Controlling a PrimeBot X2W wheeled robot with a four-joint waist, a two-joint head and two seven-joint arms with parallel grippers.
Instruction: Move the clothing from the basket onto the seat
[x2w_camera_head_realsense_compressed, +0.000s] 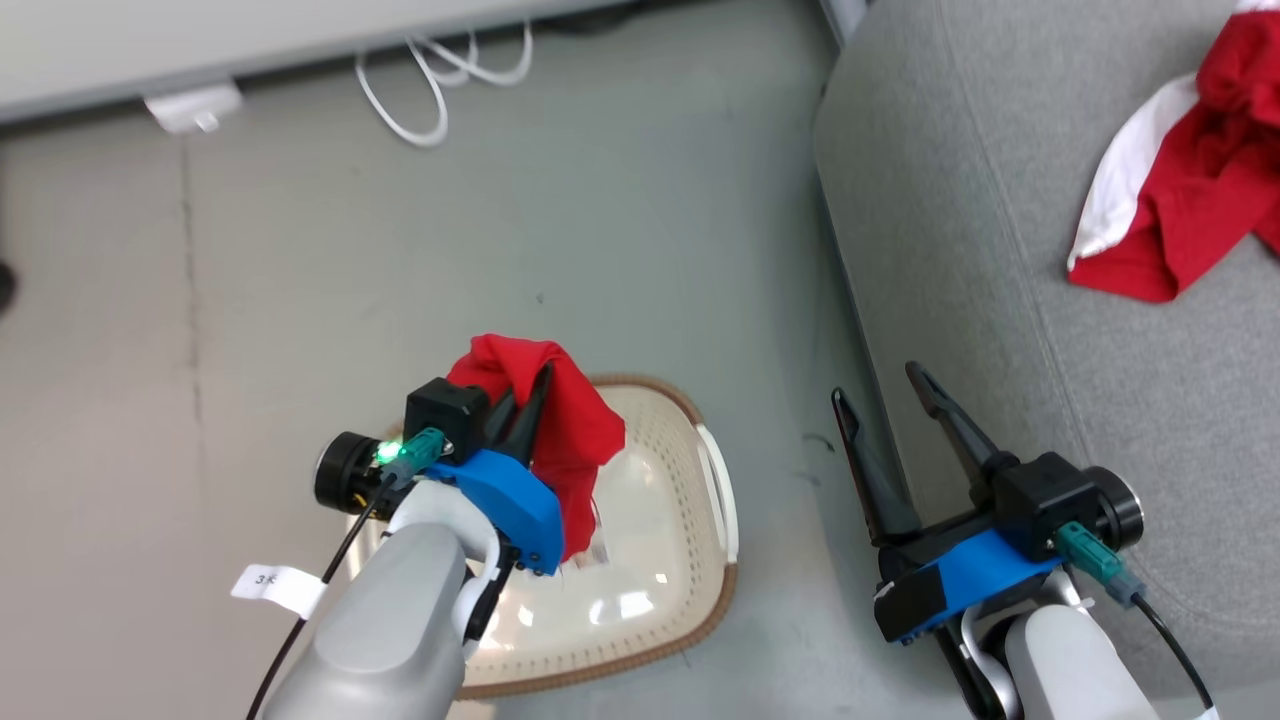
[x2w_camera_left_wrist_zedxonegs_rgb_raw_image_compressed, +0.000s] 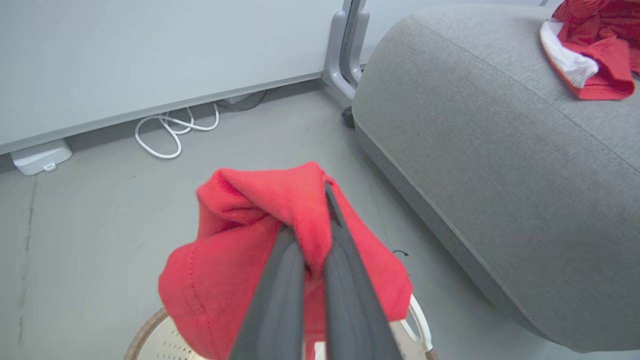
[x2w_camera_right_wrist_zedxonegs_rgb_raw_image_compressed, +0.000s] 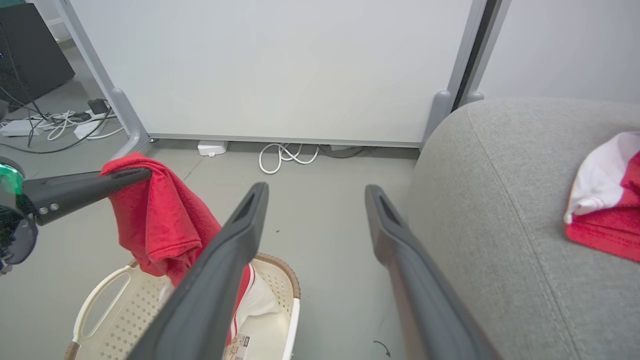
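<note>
Clothing is pinched in the left claw above the basket, raised for carrying to the seat; the right claw is held open.

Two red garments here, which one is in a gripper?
The red garment hanging over the basket, pinched in the shut left gripper. The other garment lies loose on the sofa, white band showing.

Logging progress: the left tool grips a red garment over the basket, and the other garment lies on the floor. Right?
No: the head view shows the other garment on the grey sofa, not the floor. The left tool does grip a red garment over the basket.
</note>
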